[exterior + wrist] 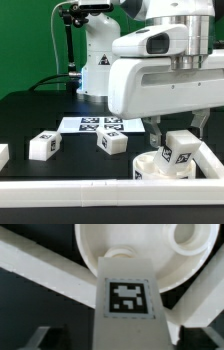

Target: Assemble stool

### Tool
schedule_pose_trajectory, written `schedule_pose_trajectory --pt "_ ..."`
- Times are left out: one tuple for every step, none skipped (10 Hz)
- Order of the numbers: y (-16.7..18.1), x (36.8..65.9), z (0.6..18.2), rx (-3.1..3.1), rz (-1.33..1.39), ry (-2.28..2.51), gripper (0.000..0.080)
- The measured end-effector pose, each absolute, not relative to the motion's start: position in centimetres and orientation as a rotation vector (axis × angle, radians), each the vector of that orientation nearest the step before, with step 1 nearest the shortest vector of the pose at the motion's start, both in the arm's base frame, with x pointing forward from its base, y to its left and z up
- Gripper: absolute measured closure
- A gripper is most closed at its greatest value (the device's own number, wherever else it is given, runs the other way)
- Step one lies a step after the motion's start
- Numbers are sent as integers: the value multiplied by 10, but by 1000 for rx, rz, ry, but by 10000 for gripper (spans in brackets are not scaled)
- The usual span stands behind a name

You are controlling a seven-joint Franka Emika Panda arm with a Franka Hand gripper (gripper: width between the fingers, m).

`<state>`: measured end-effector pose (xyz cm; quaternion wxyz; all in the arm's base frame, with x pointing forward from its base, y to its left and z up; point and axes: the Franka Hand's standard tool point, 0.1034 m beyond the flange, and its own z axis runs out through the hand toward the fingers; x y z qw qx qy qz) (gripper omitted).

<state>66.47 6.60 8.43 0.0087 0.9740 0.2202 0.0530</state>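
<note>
Wrist view has a tagged leg (pixel 128 297) running between the two dark fingers (pixel 45 336), its far end meeting the round seat (pixel 150 258) at a small boss beside an open socket. The jaws stand wide on either side of that leg, and there seems to be a strip of dark gap on one flank. Whether the pads have actually closed on it I cannot tell. In the exterior view the gripper (pixel 178 138) hangs at about four o'clock in the picture, over the seat (pixel 160 170), which sits tucked against the white rim bars (pixel 90 190). Two spare legs (pixel 42 146) (pixel 112 142) lie well apart from it toward nine o'clock, and the marker board (pixel 100 124) is beyond them toward eleven. The step looks like seating this leg into the disc. To do it well, the fingers should probably close squarely on the leg's flat sides, centred so it does not tip. The leg's axis should stay in line with the socket, and any pressing or turning should be gentle so the seat stays braced against the bars rather than skidding.
</note>
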Motion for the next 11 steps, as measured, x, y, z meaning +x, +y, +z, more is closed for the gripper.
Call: schedule_pose_trajectory --pt "66 664 84 3043 164 688 408" --pt "66 664 84 3043 164 689 408" --pt "66 664 84 3043 164 689 461" --pt "67 664 84 3048 164 673 461" --pt "67 664 84 3050 164 665 461" --pt "67 664 84 3052 164 660 461" --pt "66 664 84 3064 168 625 461" --pt "63 666 84 3107 204 532 461" --pt "60 666 83 3143 246 442 461" --pt "58 667 83 3181 297 310 459" --pt "56 666 83 3198 345 209 459"
